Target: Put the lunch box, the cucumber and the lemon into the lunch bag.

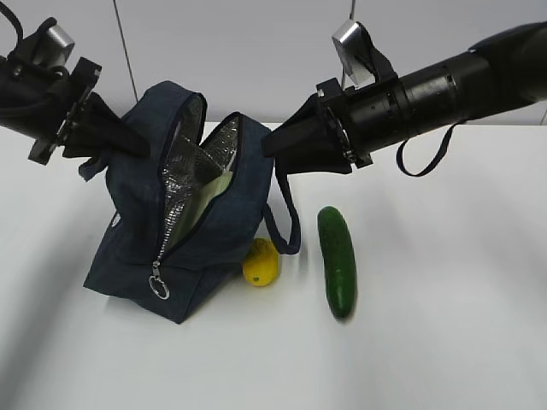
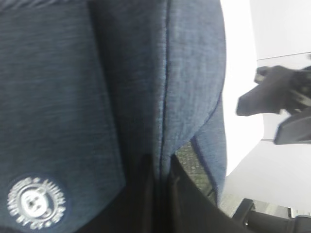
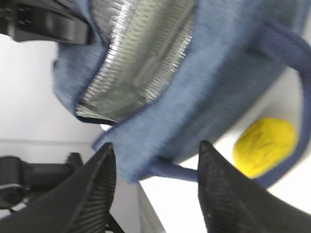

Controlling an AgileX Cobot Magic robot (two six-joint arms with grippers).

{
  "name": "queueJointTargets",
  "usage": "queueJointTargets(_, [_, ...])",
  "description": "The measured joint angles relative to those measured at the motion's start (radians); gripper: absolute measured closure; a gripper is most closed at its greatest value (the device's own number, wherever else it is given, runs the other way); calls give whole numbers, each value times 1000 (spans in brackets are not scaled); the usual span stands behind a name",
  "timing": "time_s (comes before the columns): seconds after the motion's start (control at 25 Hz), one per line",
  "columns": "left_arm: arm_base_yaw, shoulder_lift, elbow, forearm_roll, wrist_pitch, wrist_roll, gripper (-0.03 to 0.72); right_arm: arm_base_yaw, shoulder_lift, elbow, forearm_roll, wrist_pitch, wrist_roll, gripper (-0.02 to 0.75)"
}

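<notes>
The navy lunch bag (image 1: 214, 231) stands unzipped, with its silver lining showing. A pale green patch inside the opening looks like the lunch box lid (image 1: 212, 192). The lemon (image 1: 261, 262) lies on the table against the bag's right base, and the cucumber (image 1: 337, 260) lies further right. My left gripper (image 1: 137, 141) is shut on the fabric of the bag's upper left side (image 2: 163, 145), near the white logo (image 2: 36, 201). My right gripper (image 1: 272, 147) is closed on the bag's upper right edge. The bag's corner (image 3: 146, 145) and a handle strap are pinched between its fingers (image 3: 214, 170). The lemon (image 3: 265, 145) shows below.
A white table (image 1: 444, 325) carries everything, with a pale wall behind it. The zipper's silver ring pull (image 1: 159, 286) hangs at the bag's front. One handle loop (image 1: 286, 226) droops beside the lemon. A dark strap (image 1: 427, 154) dangles from the right arm.
</notes>
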Motion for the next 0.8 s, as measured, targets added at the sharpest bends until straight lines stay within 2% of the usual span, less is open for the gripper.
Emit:
queueJointTargets(0.32, [18, 0, -1, 111, 2, -67, 697, 9, -7, -185, -468, 21, 356, 335])
queueJointTargets(0.6, [18, 0, -4, 202, 2, -102, 694, 107, -7, -271, -897, 39, 669, 335])
queueJointTargets(0.72, [18, 0, -16, 257, 3, -125, 694, 155, -7, -271, -1017, 45, 781, 335])
queueJointTargets(0.8, [18, 0, -25, 281, 9, -132, 694, 169, -7, -271, -1043, 46, 843, 335])
